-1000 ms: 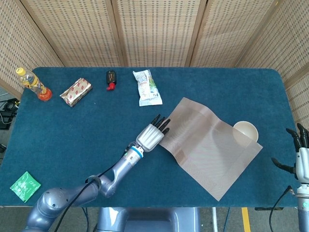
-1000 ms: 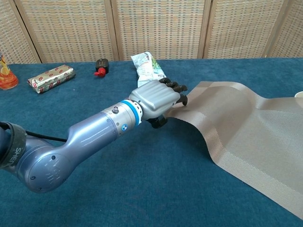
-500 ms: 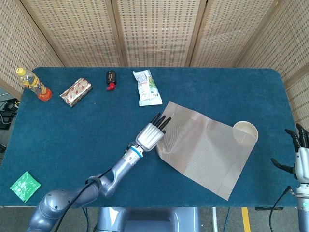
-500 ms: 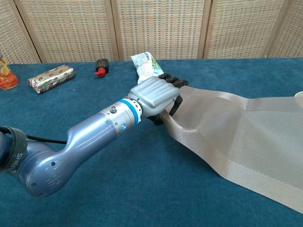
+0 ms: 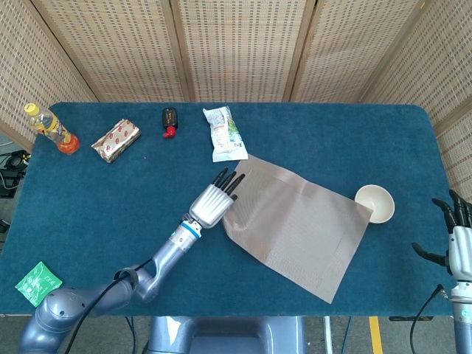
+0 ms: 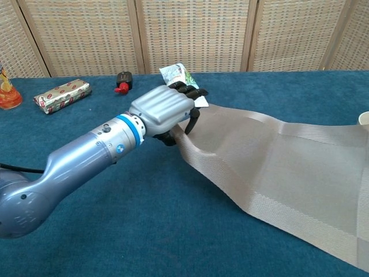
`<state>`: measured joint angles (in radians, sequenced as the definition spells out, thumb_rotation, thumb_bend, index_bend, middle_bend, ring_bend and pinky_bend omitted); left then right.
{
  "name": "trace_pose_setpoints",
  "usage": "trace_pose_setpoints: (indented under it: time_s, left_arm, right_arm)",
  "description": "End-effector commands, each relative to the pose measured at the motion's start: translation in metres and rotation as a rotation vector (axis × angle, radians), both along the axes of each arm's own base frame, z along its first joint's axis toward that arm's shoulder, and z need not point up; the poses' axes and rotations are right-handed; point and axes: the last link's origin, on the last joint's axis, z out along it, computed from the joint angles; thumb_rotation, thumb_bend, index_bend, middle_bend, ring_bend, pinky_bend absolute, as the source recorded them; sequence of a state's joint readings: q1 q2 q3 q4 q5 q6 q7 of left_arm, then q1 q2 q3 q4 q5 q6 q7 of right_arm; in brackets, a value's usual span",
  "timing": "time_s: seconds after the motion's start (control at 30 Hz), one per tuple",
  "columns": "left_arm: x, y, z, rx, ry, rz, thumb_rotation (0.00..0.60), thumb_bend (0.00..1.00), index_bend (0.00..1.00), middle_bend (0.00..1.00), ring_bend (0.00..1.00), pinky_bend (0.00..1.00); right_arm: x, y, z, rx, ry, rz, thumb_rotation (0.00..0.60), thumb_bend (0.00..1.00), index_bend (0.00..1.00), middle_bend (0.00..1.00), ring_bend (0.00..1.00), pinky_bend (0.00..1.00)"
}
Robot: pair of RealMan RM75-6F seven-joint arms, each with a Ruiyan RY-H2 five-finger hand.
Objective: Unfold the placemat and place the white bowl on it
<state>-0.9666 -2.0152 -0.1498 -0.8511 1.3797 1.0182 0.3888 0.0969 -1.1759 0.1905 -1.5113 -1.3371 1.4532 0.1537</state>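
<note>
The beige woven placemat [image 5: 295,225] [image 6: 277,167] lies unfolded across the middle of the blue table. My left hand [image 5: 212,203] [image 6: 164,112] grips its left edge, which is lifted a little off the cloth. The white bowl [image 5: 375,203] stands upright at the mat's right corner, which overlaps the bowl's edge in the head view; only its rim [image 6: 364,118] shows at the chest view's right border. My right hand [image 5: 456,236] hovers past the table's right front corner, fingers spread, holding nothing.
Along the back edge lie a snack packet [image 5: 225,133] [image 6: 181,81], a small black and red item [image 5: 169,122], a red-patterned bar [image 5: 116,140] and an orange bottle [image 5: 50,127]. A green sachet [image 5: 37,284] sits at the front left.
My left hand has pulled the placemat leftward and toward the back. The mat has slid mostly off the bowl, but its right corner still covers the bowl's edge.
</note>
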Motion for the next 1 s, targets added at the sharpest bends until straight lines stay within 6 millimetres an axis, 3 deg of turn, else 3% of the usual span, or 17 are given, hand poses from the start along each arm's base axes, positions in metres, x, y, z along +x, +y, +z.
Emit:
trace_pose_setpoints:
  time_s: [0.03, 0.33, 0.57, 1.0]
  left_arm:
    - [-0.019, -0.005, 0.012, -0.002, 0.008, 0.026, 0.6, 0.47, 0.67, 0.0, 0.0, 0.0]
    - [-0.052, -0.055, 0.046, -0.059, 0.074, -0.002, 0.6, 0.47, 0.68, 0.0, 0.0, 0.0]
    - [-0.06, -0.095, 0.061, -0.131, 0.103, -0.017, 0.6, 0.47, 0.68, 0.0, 0.0, 0.0]
    - [-0.076, -0.138, 0.077, -0.234, 0.146, -0.03, 0.6, 0.47, 0.68, 0.0, 0.0, 0.0]
  right_arm:
    - [0.001, 0.001, 0.0, 0.002, 0.004, 0.002, 0.6, 0.25, 0.2, 0.0, 0.0, 0.0]
    - [0.006, 0.003, -0.003, 0.008, 0.019, 0.014, 0.6, 0.25, 0.2, 0.0, 0.0, 0.0]
    - [0.01, 0.005, -0.006, 0.015, 0.023, 0.027, 0.6, 0.25, 0.2, 0.0, 0.0, 0.0]
    - [0.012, 0.006, -0.006, 0.015, 0.025, 0.032, 0.6, 0.25, 0.2, 0.0, 0.0, 0.0]
